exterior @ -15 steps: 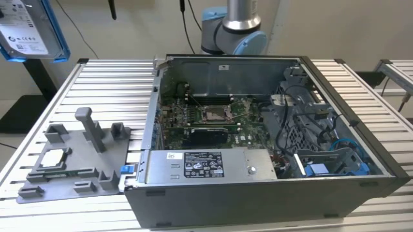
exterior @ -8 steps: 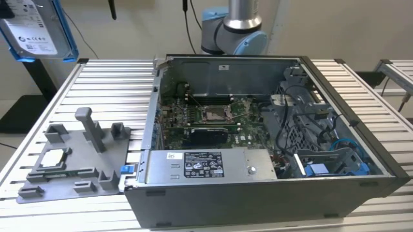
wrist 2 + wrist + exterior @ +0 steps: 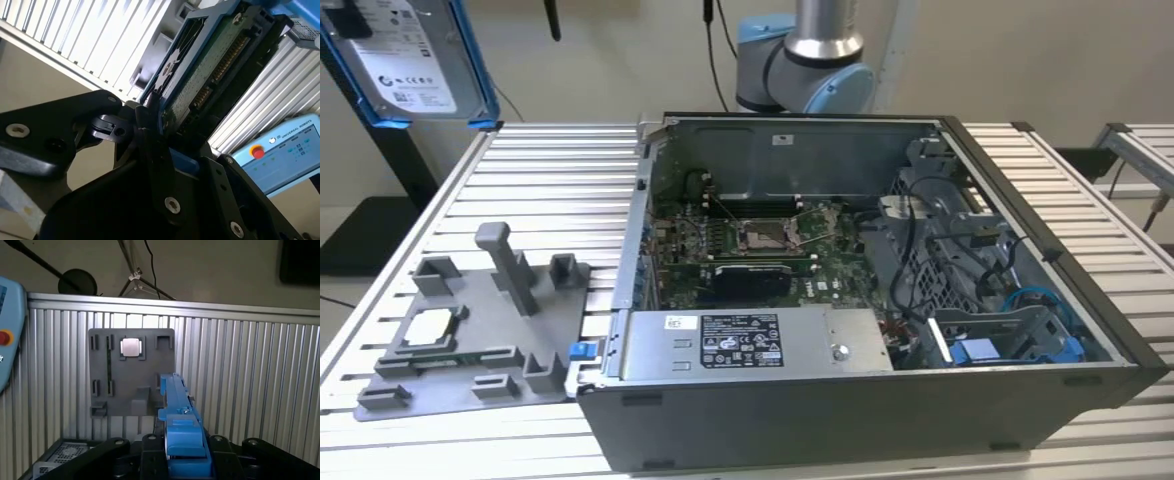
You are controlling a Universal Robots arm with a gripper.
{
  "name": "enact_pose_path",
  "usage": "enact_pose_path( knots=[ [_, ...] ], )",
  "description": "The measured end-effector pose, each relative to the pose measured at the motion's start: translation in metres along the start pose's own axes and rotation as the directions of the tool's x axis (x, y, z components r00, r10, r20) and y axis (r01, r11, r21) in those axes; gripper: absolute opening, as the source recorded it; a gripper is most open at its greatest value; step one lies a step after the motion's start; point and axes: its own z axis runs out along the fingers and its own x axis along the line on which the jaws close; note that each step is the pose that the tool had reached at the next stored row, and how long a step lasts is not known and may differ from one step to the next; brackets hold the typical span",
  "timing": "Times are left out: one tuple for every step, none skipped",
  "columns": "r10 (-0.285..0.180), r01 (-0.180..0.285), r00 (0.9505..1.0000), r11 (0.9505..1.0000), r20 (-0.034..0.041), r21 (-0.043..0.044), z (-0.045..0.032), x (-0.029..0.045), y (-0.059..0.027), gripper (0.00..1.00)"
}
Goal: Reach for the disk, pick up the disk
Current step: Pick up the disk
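1. The disk (image 3: 403, 50) is up in the air! In the exterior view it hangs at about ten o'clock from the open case (image 3: 854, 420). Its label face shows, with a blue rail down each side.
2. In the second wrist view the disk (image 3: 210, 65) shows its green board and connector and sits tilted. The gripper (image 3: 159, 120) is clamped on one end, with a dark finger (image 3: 145, 125) pressed against the rail edge.
3. In the first wrist view the disk (image 3: 176, 395) is edge-on, its blue rail rising straight out of the gripper (image 3: 182, 462).
4. My read is that the pick is made and the job now is holding it well. Pressure belongs on the plastic rails, not the bare board. The hold looks to be at one end, so most of the disk overhangs. Slow, smooth motion should stop it pivoting or slipping.
5. Well below the disk in the first wrist view lies the grey tray (image 3: 131, 390) with the chip (image 3: 131, 347) seated in it, on the slatted table (image 3: 240, 370). In the exterior view that tray (image 3: 520, 350) sits at nine o'clock from the case, well apart from the disk.
6. A blue pendant (image 3: 280, 150) shows past the table edge in the second wrist view. I'd keep the overhanging end clear of it.
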Motion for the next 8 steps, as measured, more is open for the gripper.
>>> enact_pose_path(
  knots=[
    [0.0,0.0,1.0,1.0,0.0,0.0,0.0001,0.0,-0.002,0.0],
    [0.0,0.0,1.0,1.0,0.0,0.0001,0.0002,0.0,-0.0039,0.0],
    [0.0,0.0,1.0,1.0,-0.0001,0.0001,0.0003,0.0,-0.0059,0.0],
    [0.0,0.0,1.0,1.0,-0.0001,0.0001,0.0004,0.0,-0.0078,0.0],
    [0.0,0.0,1.0,1.0,-0.0002,0.0001,0.0005,0.0,-0.0095,0.0],
    [0.0,0.0,1.0,1.0,-0.0002,0.0002,0.0006,0.0,-0.0112,0.0],
    [0.0,0.0,1.0,1.0,-0.0002,0.0002,0.0006,0.0,-0.013,0.0],
    [0.0,0.0,1.0,1.0,-0.0003,0.0002,0.0007,0.0,-0.0149,0.0]
  ],
)
